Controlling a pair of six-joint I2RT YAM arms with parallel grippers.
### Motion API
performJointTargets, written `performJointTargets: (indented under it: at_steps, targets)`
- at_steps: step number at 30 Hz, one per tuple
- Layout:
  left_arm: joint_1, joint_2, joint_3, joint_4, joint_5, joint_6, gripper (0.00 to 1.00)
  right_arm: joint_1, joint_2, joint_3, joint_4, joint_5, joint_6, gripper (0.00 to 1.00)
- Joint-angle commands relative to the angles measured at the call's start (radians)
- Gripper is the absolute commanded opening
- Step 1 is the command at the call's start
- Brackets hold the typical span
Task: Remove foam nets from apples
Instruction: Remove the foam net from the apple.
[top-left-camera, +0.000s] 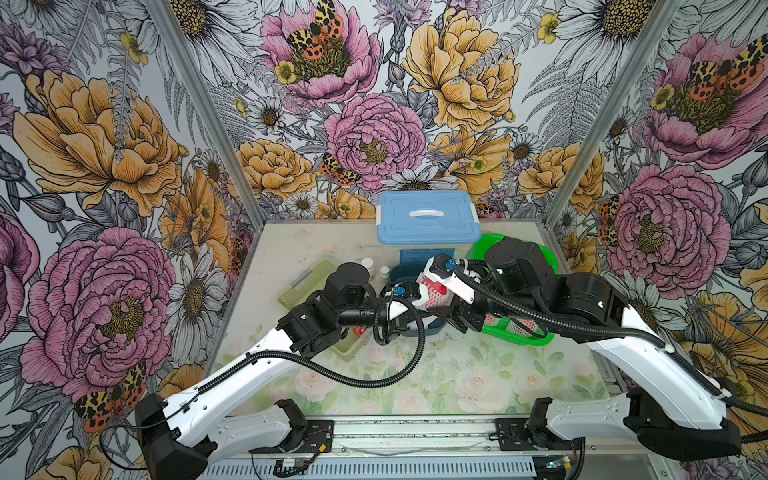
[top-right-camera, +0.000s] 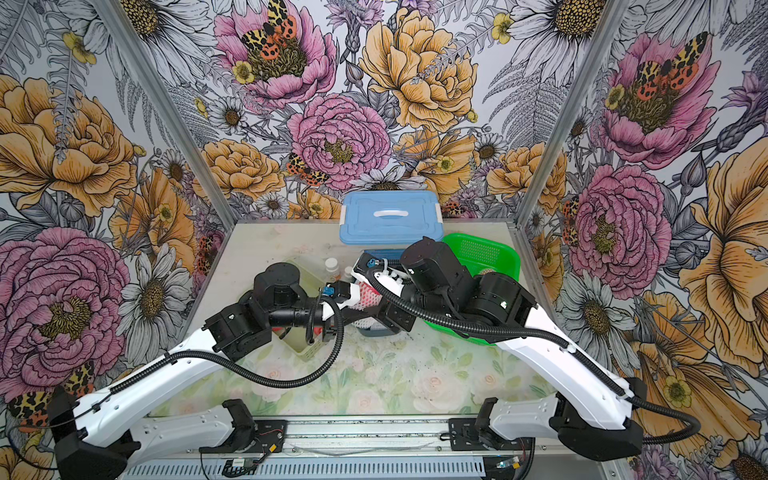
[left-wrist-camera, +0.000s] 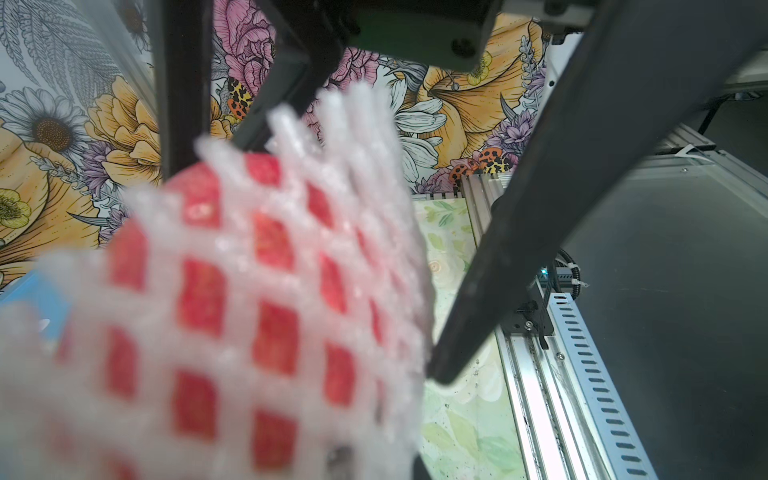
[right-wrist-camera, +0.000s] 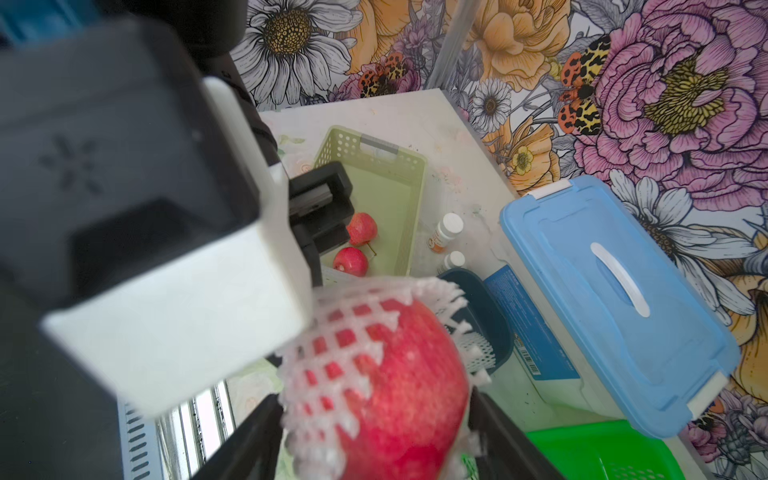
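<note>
A red apple (right-wrist-camera: 411, 395) half wrapped in a white foam net (right-wrist-camera: 332, 365) hangs above the table, and my right gripper (right-wrist-camera: 374, 440) is part open around it, one black finger on each side. The net is peeled back from the apple's far side. My left gripper (top-left-camera: 423, 300) is shut on the net's rim; its fingertips are hidden behind the mesh (left-wrist-camera: 232, 291) in the left wrist view. Both top views show the two grippers meeting at this apple (top-right-camera: 368, 296). Two bare apples (right-wrist-camera: 360, 228) lie in a pale green basket (right-wrist-camera: 399, 166).
A blue-lidded box (right-wrist-camera: 615, 299) stands at the back. Beside it a dark blue bin (right-wrist-camera: 494, 328) holds a loose net. A bright green basket (top-left-camera: 536, 338) on the right holds netted apples. Two white pill bottles (right-wrist-camera: 446, 230) stand near the pale basket.
</note>
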Motion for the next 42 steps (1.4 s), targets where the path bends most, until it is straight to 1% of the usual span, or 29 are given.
performJointTargets:
  at_steps: [1, 5, 8, 15, 21, 23, 25, 27, 31, 38, 42]
  targets:
    - [-0.012, -0.009, -0.01, 0.025, -0.025, 0.024, 0.0, -0.009, -0.06, 0.064, -0.001, -0.046, -0.01, 0.74]
    - [-0.01, -0.012, -0.017, 0.03, -0.032, 0.027, 0.0, -0.012, -0.061, 0.078, -0.002, -0.047, -0.015, 0.72]
    - [-0.013, -0.017, -0.02, 0.033, -0.034, 0.028, 0.0, -0.013, -0.058, 0.079, -0.008, -0.025, -0.026, 0.66]
    - [-0.016, -0.028, -0.018, 0.033, -0.029, 0.033, 0.0, -0.013, -0.011, 0.091, -0.026, -0.059, -0.066, 0.55]
    - [-0.017, -0.034, -0.024, 0.036, -0.032, 0.032, 0.0, -0.023, 0.024, 0.115, -0.045, -0.057, -0.094, 0.51]
    - [-0.017, -0.036, -0.026, 0.038, -0.037, 0.033, 0.0, -0.023, 0.03, 0.124, -0.058, -0.089, -0.094, 0.52]
    - [-0.017, -0.036, -0.027, 0.039, -0.042, 0.035, 0.0, -0.023, 0.036, 0.128, -0.072, -0.121, -0.093, 0.55]
    - [-0.018, -0.036, -0.03, 0.042, -0.045, 0.036, 0.0, -0.018, 0.043, 0.13, -0.091, -0.126, -0.095, 0.59]
    - [-0.019, -0.036, -0.027, 0.045, -0.046, 0.039, 0.0, -0.003, 0.065, 0.128, -0.116, -0.111, -0.102, 0.63]
    - [-0.017, -0.042, -0.03, 0.051, -0.047, 0.037, 0.0, 0.009, 0.081, 0.124, -0.117, -0.064, -0.111, 0.66]
    - [-0.018, -0.042, -0.029, 0.054, -0.046, 0.037, 0.0, 0.035, 0.101, 0.127, -0.118, -0.034, -0.116, 0.67]
